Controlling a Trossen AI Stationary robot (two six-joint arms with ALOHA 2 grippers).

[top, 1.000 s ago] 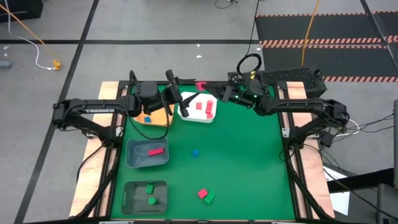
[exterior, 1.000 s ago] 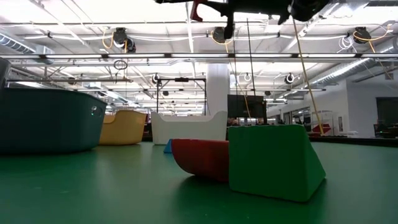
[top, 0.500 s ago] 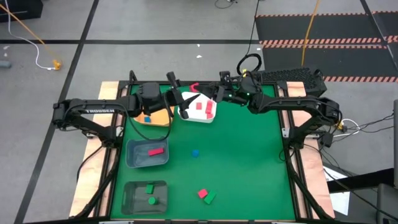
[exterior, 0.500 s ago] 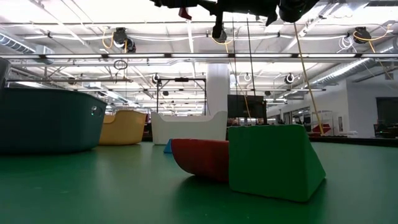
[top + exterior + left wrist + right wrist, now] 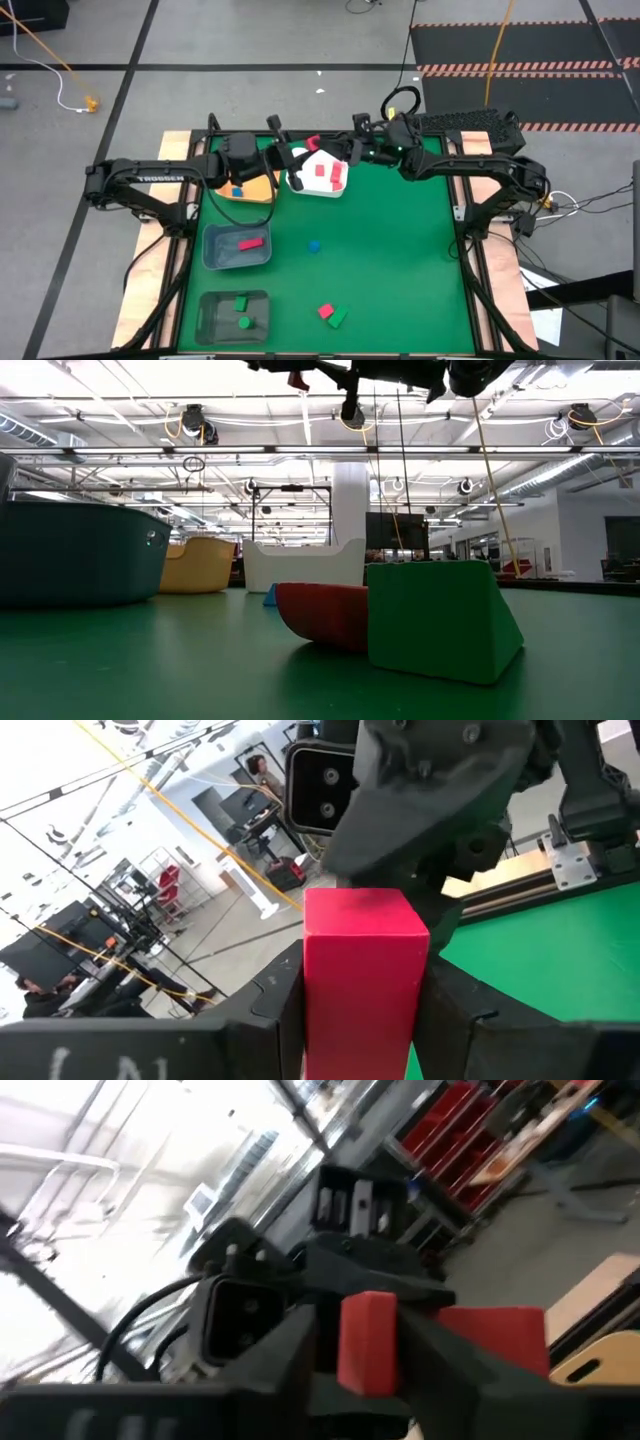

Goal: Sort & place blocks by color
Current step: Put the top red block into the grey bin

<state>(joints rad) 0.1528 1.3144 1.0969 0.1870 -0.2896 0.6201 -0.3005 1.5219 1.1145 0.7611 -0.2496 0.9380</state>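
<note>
Left end effector (image 5: 364, 1005): you have it closed on a red block (image 5: 313, 143); in the left wrist view both fingers (image 5: 287, 1005) lie flat against the block's sides.
Right end effector (image 5: 368, 1352): it faces the left one nose to nose, with the same red block between the two. You cannot tell whether it grips the block or has let go.
Red block: it stands upright in the left end effector, off the table (image 5: 400, 260), over the far edge of the white bin (image 5: 296, 183).
White bin: directly beneath both end effectors; three red blocks (image 5: 321, 170) lie inside.
Loose blocks: a blue cube (image 5: 314, 245) sits on the table well short of the end effectors; a red block (image 5: 325, 311) and a green block (image 5: 338, 319) touch each other farther off still.
</note>
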